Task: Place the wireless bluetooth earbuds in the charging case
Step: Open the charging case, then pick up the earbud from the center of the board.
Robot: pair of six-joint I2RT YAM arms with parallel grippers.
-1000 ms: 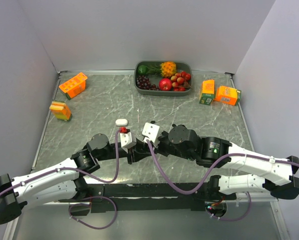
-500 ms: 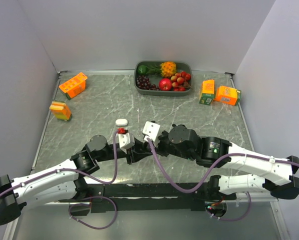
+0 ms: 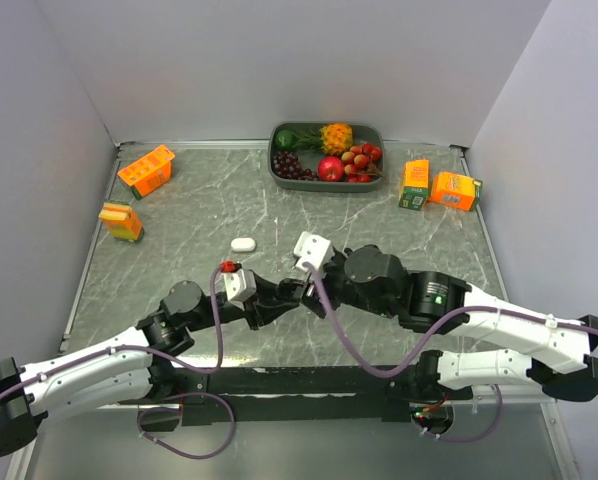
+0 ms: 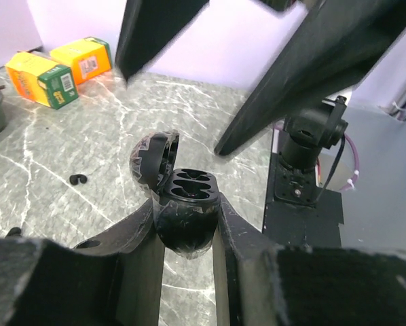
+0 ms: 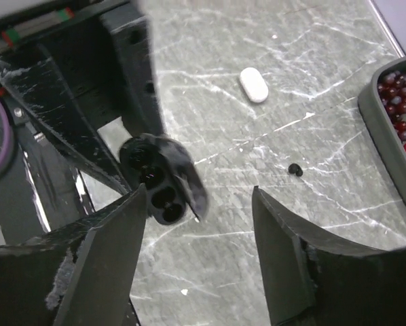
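The right claw [image 5: 199, 204] has spread from near-closed to wide and grips nothing. The left claw [image 4: 186, 221] clamps the black charging case [image 4: 188, 193], lid open, close beside one right-claw finger. The case appears ready for loading. One black earbud [image 5: 294, 170] lies on the desk [image 5: 210, 88] beyond the right claw, unobstructed. A white case [image 5: 253, 85] lies farther ahead.

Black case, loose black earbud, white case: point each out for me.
black case [image 4: 186, 231], left wrist view, its rounded lower body
black earbud [image 5: 294, 170], right wrist view, its middle
white case [image 5: 254, 85], right wrist view, middle of its top
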